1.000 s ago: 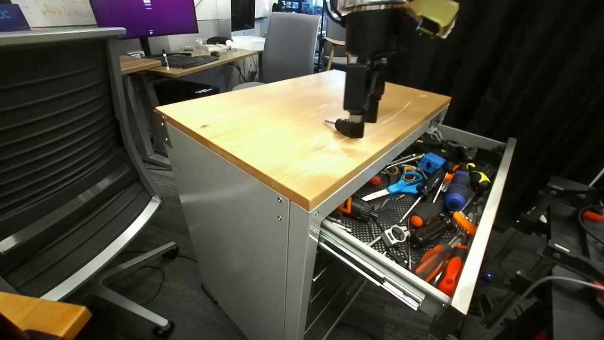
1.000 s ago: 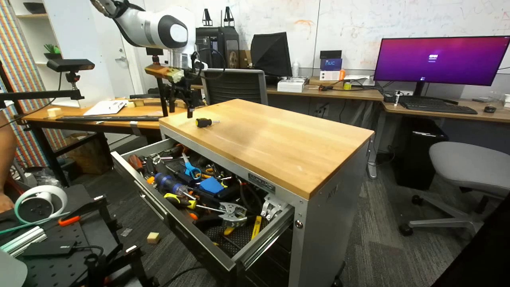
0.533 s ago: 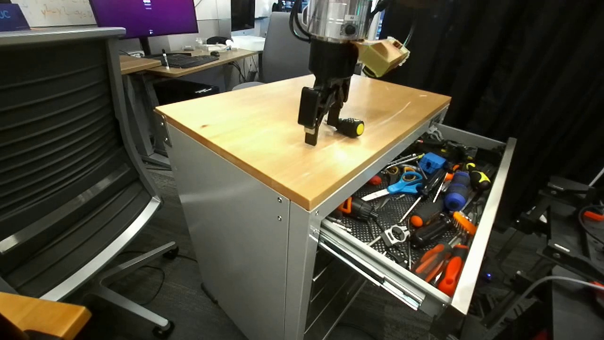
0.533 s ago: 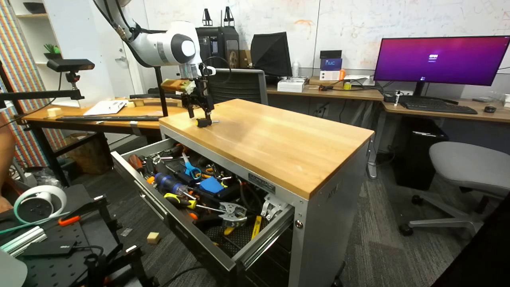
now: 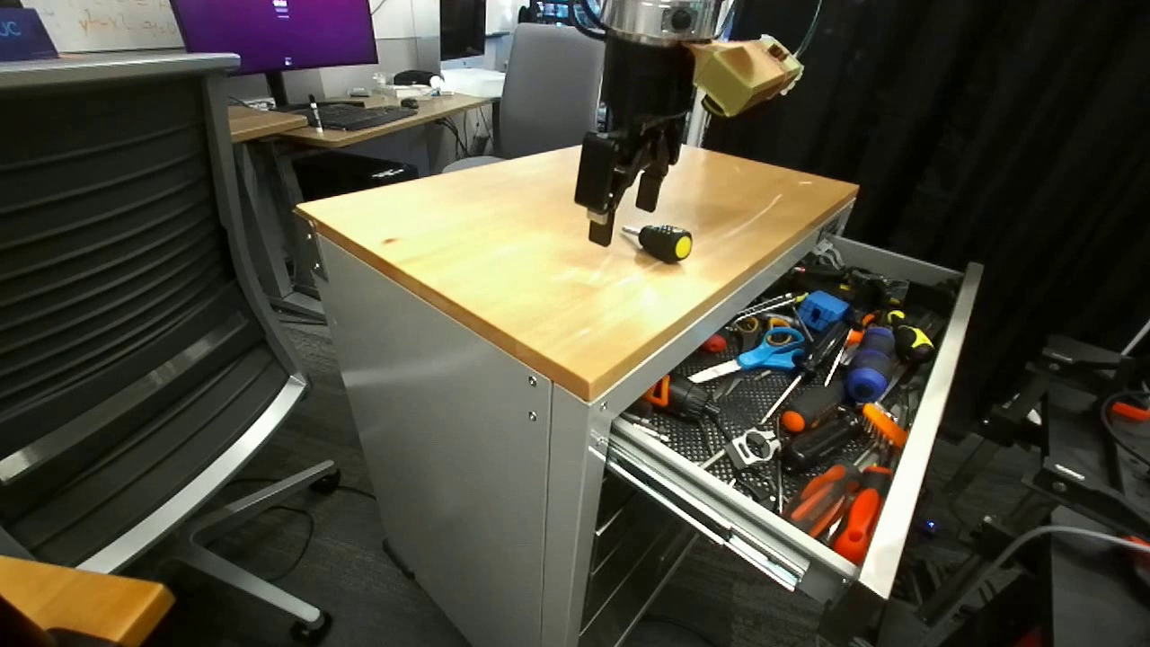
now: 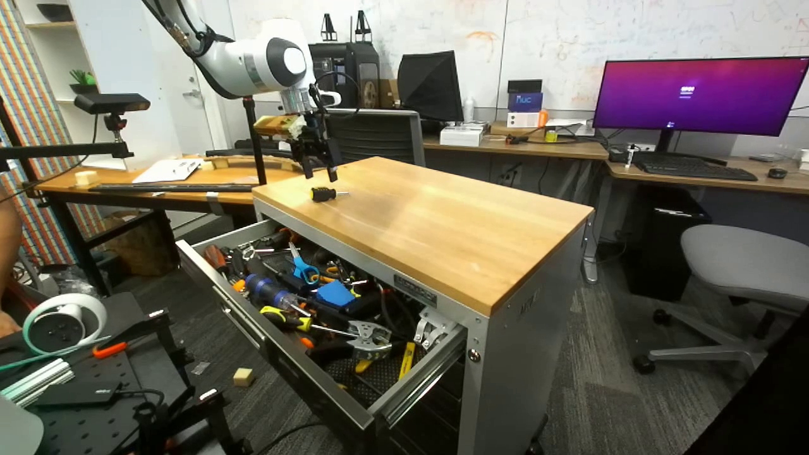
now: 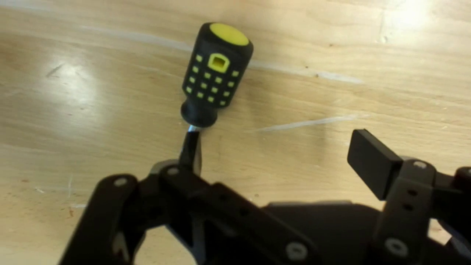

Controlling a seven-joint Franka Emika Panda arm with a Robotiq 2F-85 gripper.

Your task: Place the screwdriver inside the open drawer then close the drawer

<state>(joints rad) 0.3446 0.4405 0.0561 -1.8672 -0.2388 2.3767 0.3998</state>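
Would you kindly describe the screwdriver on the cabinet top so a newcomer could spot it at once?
Find the grey cabinet with the open drawer. On its wooden top, near the edge above the drawer, lies the screwdriver. Unlike the drawer's tools, it rests on the wooden top, its stubby black handle dotted with yellow squares and capped in yellow.

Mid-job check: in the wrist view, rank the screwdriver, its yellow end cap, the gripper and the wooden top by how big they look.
Largest to smallest:
Wooden top, filling the background
Gripper, probably enlarged by its nearness
Screwdriver, shank partly hidden
Yellow end cap
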